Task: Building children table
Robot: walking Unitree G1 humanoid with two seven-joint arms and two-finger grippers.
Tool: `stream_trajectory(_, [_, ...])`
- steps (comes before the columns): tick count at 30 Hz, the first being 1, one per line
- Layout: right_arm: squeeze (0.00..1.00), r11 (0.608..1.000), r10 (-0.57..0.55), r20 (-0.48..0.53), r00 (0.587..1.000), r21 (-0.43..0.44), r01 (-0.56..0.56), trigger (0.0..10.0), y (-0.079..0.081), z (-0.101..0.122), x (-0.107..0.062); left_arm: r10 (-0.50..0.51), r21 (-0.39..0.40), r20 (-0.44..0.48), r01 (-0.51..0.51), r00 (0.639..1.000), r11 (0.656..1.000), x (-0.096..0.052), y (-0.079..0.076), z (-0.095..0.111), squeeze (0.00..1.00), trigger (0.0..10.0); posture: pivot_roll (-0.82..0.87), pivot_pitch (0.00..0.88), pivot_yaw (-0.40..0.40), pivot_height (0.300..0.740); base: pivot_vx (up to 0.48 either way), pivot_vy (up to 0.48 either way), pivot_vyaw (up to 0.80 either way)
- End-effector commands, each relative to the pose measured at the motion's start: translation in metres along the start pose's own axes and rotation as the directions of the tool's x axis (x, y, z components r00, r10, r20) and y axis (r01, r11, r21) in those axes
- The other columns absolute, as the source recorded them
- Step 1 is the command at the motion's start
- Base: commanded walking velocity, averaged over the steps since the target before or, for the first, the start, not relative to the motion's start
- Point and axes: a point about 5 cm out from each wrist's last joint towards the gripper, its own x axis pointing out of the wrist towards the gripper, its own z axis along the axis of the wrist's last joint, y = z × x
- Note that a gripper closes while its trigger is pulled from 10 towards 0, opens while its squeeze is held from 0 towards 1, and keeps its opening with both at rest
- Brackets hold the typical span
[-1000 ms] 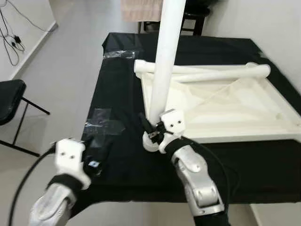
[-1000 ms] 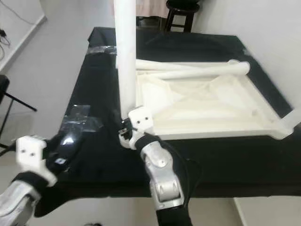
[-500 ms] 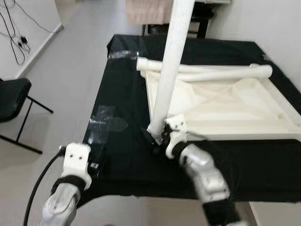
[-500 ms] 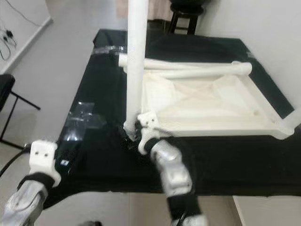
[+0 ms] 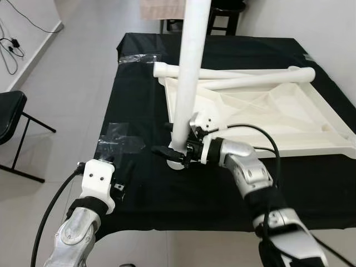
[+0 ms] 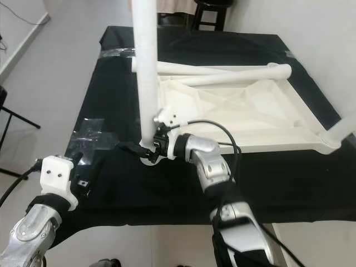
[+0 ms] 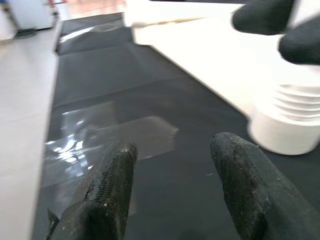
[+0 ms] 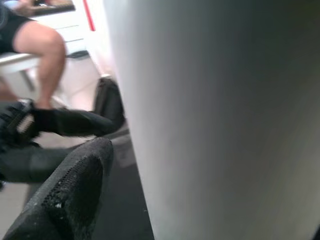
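Upright table leg (image 5: 189,67) top cut off.

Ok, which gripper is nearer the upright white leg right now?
Right. The right gripper is open around the base of the upright leg; the left gripper hovers open over the black table, off to the leg's left.

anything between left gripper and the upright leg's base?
Only black tablecloth, seen in the left eye view. The clear tape patch lies just off that line. Left gripper is open; right gripper is open around the upright leg.
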Motion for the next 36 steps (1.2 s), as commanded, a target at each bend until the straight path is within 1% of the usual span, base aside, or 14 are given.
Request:
stream_trajectory(1, [0.00,0.998,0.060,0.027,0.998,0.031,-0.060,0.2,-0.001,0.003,0.006,-0.026,-0.025,-0.026,0.025,0.999,0.999,-0.002,0.002,-0.010,0.00,10.0,0.24,0.169,-0.056,0.740,0.000,0.000,0.00])
stream_trajectory(6, [0.00,0.987,0.146,0.052,0.988,0.064,-0.149,0.0,-0.003,0.005,-0.001,-0.071,-0.121,0.005,0.071,0.997,0.990,-0.002,-0.001,-0.014,0.00,10.0,0.23,0.162,-0.061,0.740,0.000,0.000,0.00])
stream_trajectory(15, [0.00,0.982,0.171,0.042,0.984,0.070,-0.173,0.0,-0.005,0.002,-0.009,-0.110,-0.160,0.029,0.113,0.994,0.981,0.000,-0.005,-0.014,0.00,10.0,0.21,0.171,-0.059,0.740,0.000,0.000,0.00])
stream_trajectory(20, [0.00,0.998,-0.016,-0.058,0.998,0.059,0.020,0.0,-0.006,-0.024,-0.023,-0.142,-0.199,0.037,0.147,0.989,0.969,-0.001,-0.008,-0.016,0.00,10.0,0.19,0.196,-0.085,0.740,0.000,0.000,0.00])
stream_trajectory(21, [0.00,0.971,-0.230,-0.108,0.967,0.047,0.236,0.0,-0.003,-0.039,-0.024,-0.149,-0.201,0.038,0.154,0.988,0.967,-0.003,-0.009,-0.016,0.00,10.0,0.19,0.200,-0.088,0.740,0.000,0.000,0.00])
stream_trajectory(23, [0.00,0.695,-0.689,-0.221,0.690,0.069,0.716,0.0,0.027,-0.066,-0.038,-0.165,-0.201,0.042,0.170,0.985,0.965,-0.005,-0.010,-0.015,0.00,10.0,0.19,0.220,-0.077,0.740,0.000,0.000,0.00])
stream_trajectory(24, [0.00,0.695,-0.689,-0.221,0.690,0.069,0.716,0.0,0.027,-0.066,-0.038,-0.165,-0.201,0.042,0.170,0.985,0.965,-0.005,-0.010,-0.015,0.00,10.0,0.19,0.220,-0.077,0.740,0.000,0.000,0.00])
stream_trajectory(25, [0.00,0.579,-0.777,-0.259,0.574,0.063,0.813,0.0,0.035,-0.071,-0.049,-0.170,-0.201,0.045,0.176,0.984,0.964,-0.006,-0.009,-0.015,0.00,10.0,0.19,0.220,-0.077,0.740,0.000,0.000,0.00])
stream_trajectory(26, [0.00,0.602,-0.751,-0.282,0.597,0.078,0.794,0.0,0.048,-0.074,-0.049,-0.172,-0.204,0.046,0.178,0.984,0.963,-0.006,-0.008,-0.015,0.00,10.0,0.18,0.230,-0.067,0.740,0.000,0.000,0.00])
stream_trajectory(27, [0.00,0.602,-0.751,-0.282,0.597,0.078,0.794,0.0,0.048,-0.074,-0.049,-0.172,-0.204,0.046,0.178,0.984,0.963,-0.006,-0.008,-0.015,0.00,10.0,0.18,0.230,-0.067,0.740,0.000,0.000,0.00])
stream_trajectory(31, [0.00,0.703,-0.684,-0.241,0.688,0.031,0.710,0.0,0.056,-0.070,-0.036,-0.214,-0.220,0.032,0.216,0.976,0.951,-0.011,-0.011,-0.017,0.00,10.0,0.15,0.224,-0.048,0.740,0.000,0.000,0.00])
stream_trajectory(33, [0.00,0.706,-0.683,-0.234,0.692,0.032,0.708,0.0,0.053,-0.069,-0.035,-0.223,-0.225,0.028,0.223,0.974,0.948,-0.012,-0.013,-0.018,0.00,10.0,0.15,0.227,-0.049,0.740,0.000,0.000,0.00])
stream_trajectory(34, [0.00,0.702,-0.688,-0.224,0.690,0.034,0.711,10.0,0.050,-0.067,-0.035,-0.213,-0.234,0.025,0.213,0.977,0.949,-0.014,-0.012,-0.019,0.00,10.0,0.15,0.230,-0.052,0.740,0.000,0.000,0.00])
stream_trajectory(36, [0.00,0.698,-0.694,-0.217,0.687,0.032,0.715,10.0,0.049,-0.065,-0.034,-0.205,-0.240,0.023,0.204,0.979,0.949,-0.015,-0.012,-0.020,0.00,10.0,0.15,0.230,-0.052,0.740,0.000,0.000,0.00])
